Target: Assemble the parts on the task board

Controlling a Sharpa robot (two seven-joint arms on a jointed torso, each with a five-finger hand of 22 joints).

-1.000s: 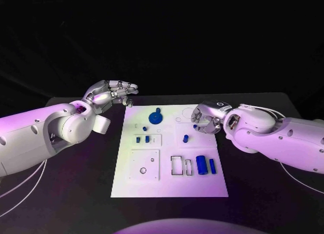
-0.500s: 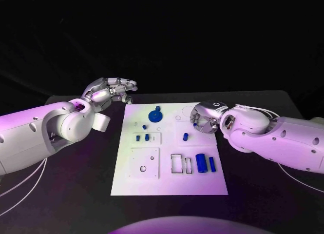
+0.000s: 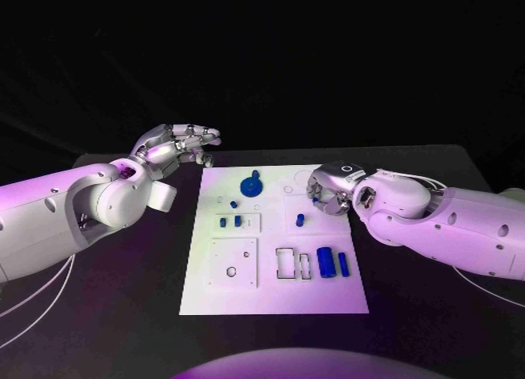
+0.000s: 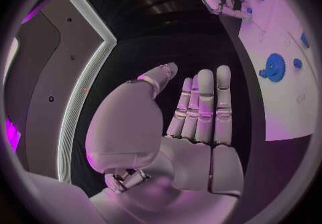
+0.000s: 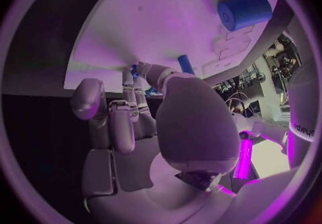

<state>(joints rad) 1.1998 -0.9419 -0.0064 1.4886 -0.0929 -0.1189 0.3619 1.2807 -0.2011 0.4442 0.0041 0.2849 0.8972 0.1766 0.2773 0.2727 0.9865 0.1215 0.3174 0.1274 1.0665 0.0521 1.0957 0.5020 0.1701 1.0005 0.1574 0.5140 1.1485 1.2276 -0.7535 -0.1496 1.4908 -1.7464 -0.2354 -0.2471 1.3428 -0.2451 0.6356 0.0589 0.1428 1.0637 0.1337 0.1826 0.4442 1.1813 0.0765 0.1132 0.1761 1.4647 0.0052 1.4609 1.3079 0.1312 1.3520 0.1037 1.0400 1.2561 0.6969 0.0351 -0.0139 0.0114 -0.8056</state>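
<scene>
Standing over the black table [image 3: 125, 316], you take in the white task board [image 3: 331, 296] first: a flat, stiff plate at the table's middle, probably best left lying where it is. On it, largest to smallest, sit the blue gear [image 3: 251, 188] near its far edge, the thick blue cylinder [image 3: 326, 263] toward the near right corner with a slimmer blue bar [image 3: 344, 268] just beside it, a short blue peg [image 3: 300, 223] close to the right edge, and a pair of small blue pins [image 3: 230, 224] near the left edge. All look like hard, light plastic with smooth faces (slippery, I would guess), so the cylinder wants a hold across its round sides and the gear a pinch at its rim or raised hub.

The left hand [image 3: 177, 144] hovers off the board's far left corner, its fingers [image 4: 204, 103] straight and close together, holding nothing. The right hand [image 3: 331, 189] is at the board's right edge, fingers partly curled, fingertips near the blue peg; whether it has hold of anything I cannot tell.

The only writing I can make out is the "sharpa" lettering [image 5: 300, 126] on the robot's body.
</scene>
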